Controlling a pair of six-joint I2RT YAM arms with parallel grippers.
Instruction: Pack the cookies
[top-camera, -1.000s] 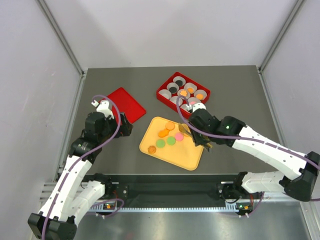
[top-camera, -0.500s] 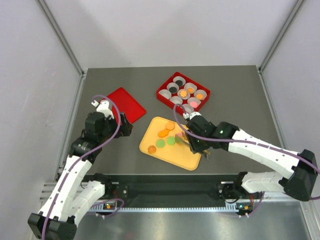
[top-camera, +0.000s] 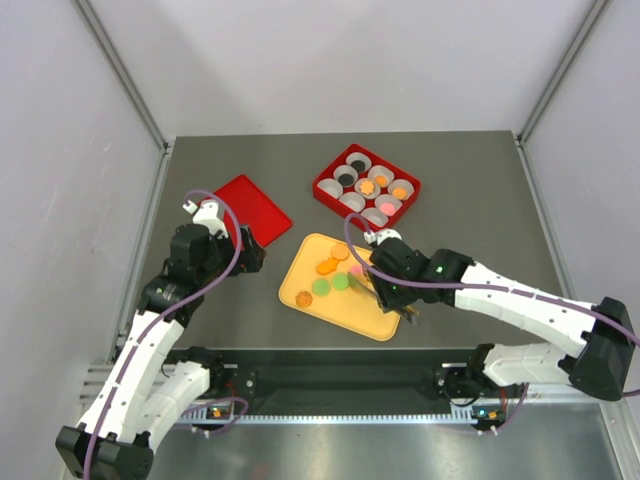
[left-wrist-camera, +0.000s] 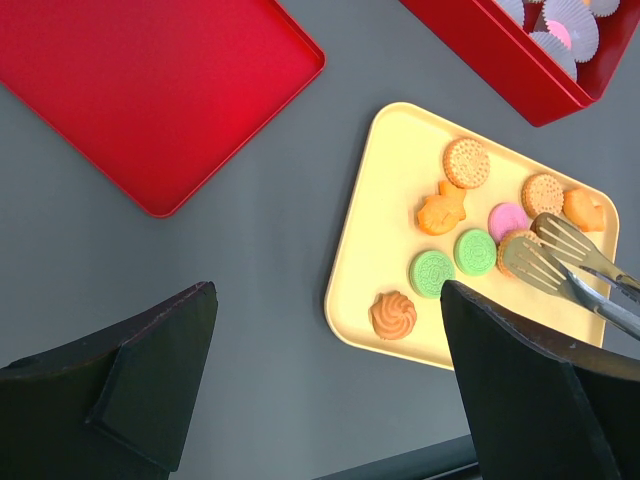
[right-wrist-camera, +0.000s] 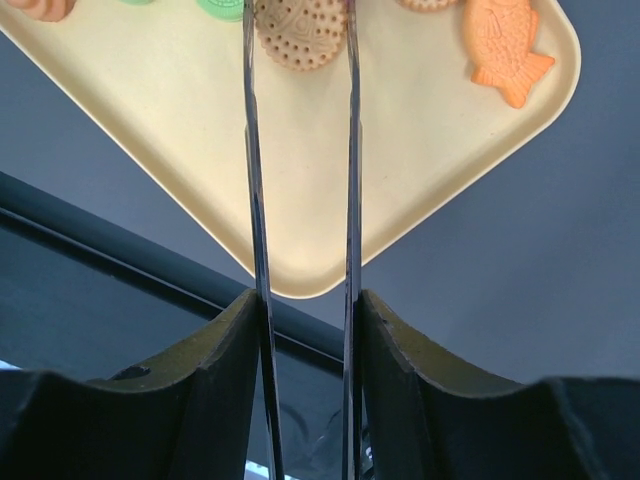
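Note:
Several cookies (left-wrist-camera: 466, 162) lie on a yellow tray (top-camera: 375, 315): round orange ones, two green (left-wrist-camera: 431, 273), a pink one (left-wrist-camera: 508, 219), a fish shape (right-wrist-camera: 505, 45) and a swirl (left-wrist-camera: 393, 315). My right gripper (right-wrist-camera: 305, 330) is shut on metal tongs (right-wrist-camera: 352, 150). The tongs' two tips straddle a round orange cookie (right-wrist-camera: 300, 35) lying on the tray (right-wrist-camera: 400, 170). The red box (top-camera: 366, 187) of white paper cups holds a few cookies. My left gripper (left-wrist-camera: 330, 400) hangs open above the bare table, left of the tray (left-wrist-camera: 395, 200).
A flat red lid (top-camera: 247, 208) lies on the table's left side, beyond the left gripper. The red box (left-wrist-camera: 500, 50) stands just behind the tray. A black rail runs along the table's near edge (right-wrist-camera: 150, 270).
My right arm has swung from near the red box toward the table's near edge and down over the tray, bringing the tongs' tips around the round orange cookie. The left arm has not moved.

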